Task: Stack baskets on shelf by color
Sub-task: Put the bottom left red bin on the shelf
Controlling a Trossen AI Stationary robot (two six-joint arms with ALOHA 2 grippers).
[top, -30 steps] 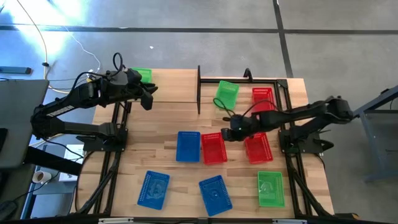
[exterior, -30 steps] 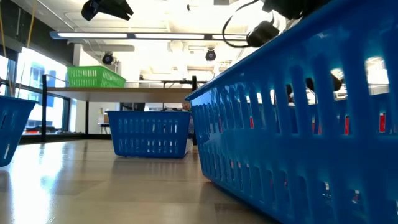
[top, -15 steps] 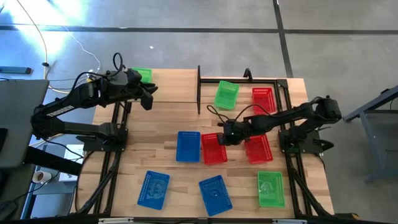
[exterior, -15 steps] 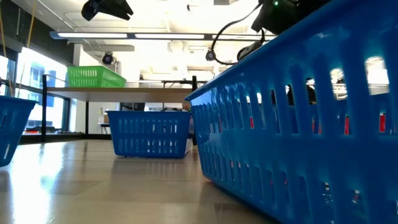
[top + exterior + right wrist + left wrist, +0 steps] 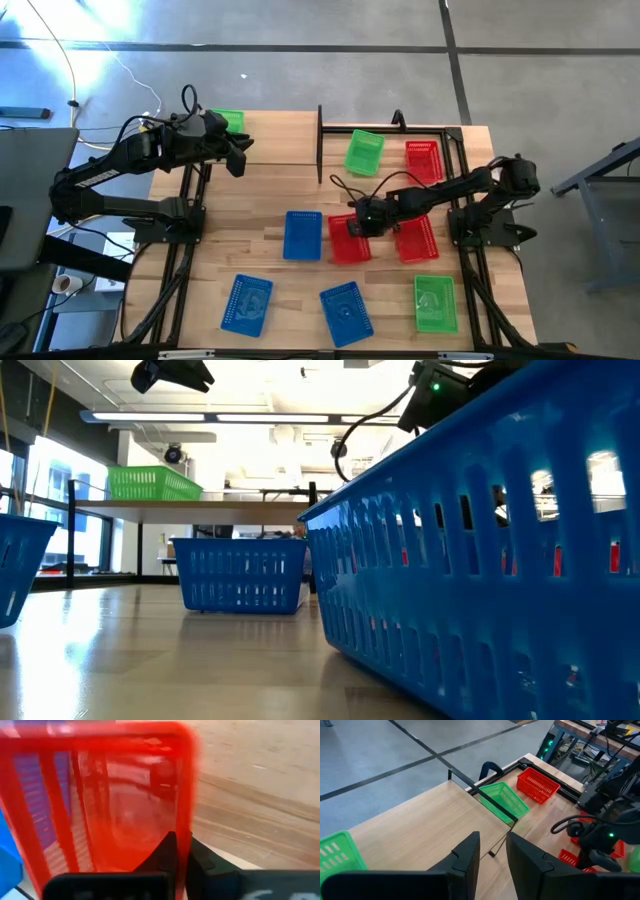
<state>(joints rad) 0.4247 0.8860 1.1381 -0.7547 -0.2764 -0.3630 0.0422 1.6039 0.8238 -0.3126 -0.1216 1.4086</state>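
Three red baskets lie at the table's right: one at mid-table [image 5: 345,243], one beside it [image 5: 416,240], one farther back [image 5: 423,160]. My right gripper [image 5: 356,222] is shut on the mid-table one [image 5: 100,820]. A green basket [image 5: 229,121] rests on the shelf [image 5: 275,140], another [image 5: 364,152] stands just right of the shelf, and a third [image 5: 435,303] near the front. Three blue baskets [image 5: 303,235], [image 5: 247,303], [image 5: 346,312] stand on the table. My left gripper [image 5: 492,855] hangs open above the shelf, holding nothing. My right gripper pinches one wall of the red basket [image 5: 183,827] near its far right corner, one finger [image 5: 167,851] inside the basket and the other [image 5: 196,856] outside. The fingers slant down from the table's right. The basket's bottom rests on the table.
A black frame post [image 5: 320,145] stands at the shelf's right end. In the low view a blue basket [image 5: 500,560] fills the near right and hides the red ones. Bare wood lies between the shelf and the blue baskets.
My right gripper has sunk and moved toward the table's left, onto the far end of the mid-table red basket, and has shut on its wall. My left arm has kept still.
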